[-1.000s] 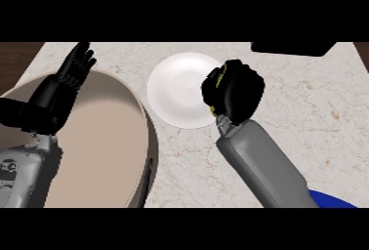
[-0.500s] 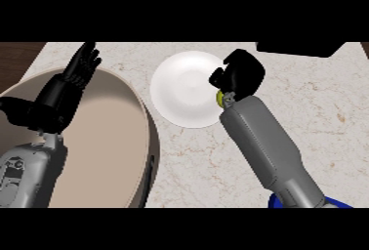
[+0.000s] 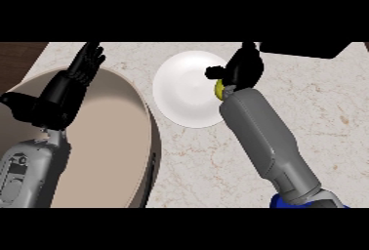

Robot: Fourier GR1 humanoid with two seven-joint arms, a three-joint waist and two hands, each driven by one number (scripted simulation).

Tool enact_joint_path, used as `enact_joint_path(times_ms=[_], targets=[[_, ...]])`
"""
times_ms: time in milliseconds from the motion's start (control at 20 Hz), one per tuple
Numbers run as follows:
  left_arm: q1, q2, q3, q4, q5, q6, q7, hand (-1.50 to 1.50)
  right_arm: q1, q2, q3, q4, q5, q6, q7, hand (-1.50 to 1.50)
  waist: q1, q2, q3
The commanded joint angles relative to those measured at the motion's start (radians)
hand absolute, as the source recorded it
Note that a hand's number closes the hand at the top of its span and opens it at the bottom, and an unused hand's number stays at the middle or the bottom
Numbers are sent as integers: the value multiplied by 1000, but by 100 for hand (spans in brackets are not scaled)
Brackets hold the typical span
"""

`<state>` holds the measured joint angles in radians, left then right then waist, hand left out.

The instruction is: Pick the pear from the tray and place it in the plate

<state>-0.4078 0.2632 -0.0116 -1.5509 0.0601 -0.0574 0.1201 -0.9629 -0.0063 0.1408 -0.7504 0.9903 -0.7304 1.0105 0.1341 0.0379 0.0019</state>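
One small pear sits in our right hand, fingers straightened and opening, only a yellow-green sliver showing over the plate's right rim. We judge it light, firm-skinned, smooth and inclined to roll, best held round its belly. Our left hand rests open above the tray.

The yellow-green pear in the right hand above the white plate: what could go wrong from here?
1. The right hand hides most of the yellow-green pear, which sits near the round white plate's right edge; if released there, it might roll off onto the speckled stone counter.
2. The flat plate shows little rim, so a round fruit could keep rolling.
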Motion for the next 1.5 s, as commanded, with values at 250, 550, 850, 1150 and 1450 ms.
enact_joint_path(times_ms=[250,550,850,1150,1450], targets=[[7,9,10,25,-6,-6,-6,0,-61,6,-7,62,-64,-434,20,-150,-20,-9,-1],[51,10,34,-2,2,6,-3,0,25,6,115,25,-99,-607,71,-150,-69,-34,-2],[119,72,102,-41,45,-37,11,0,208,6,244,-133,-79,-679,104,-150,-114,-47,-2],[175,56,106,-75,29,-16,4,0,447,6,329,-395,112,-614,152,-150,-149,-54,-3],[140,13,85,-11,-19,17,-41,0,734,6,332,-773,294,-421,184,-150,-167,-47,-3]])
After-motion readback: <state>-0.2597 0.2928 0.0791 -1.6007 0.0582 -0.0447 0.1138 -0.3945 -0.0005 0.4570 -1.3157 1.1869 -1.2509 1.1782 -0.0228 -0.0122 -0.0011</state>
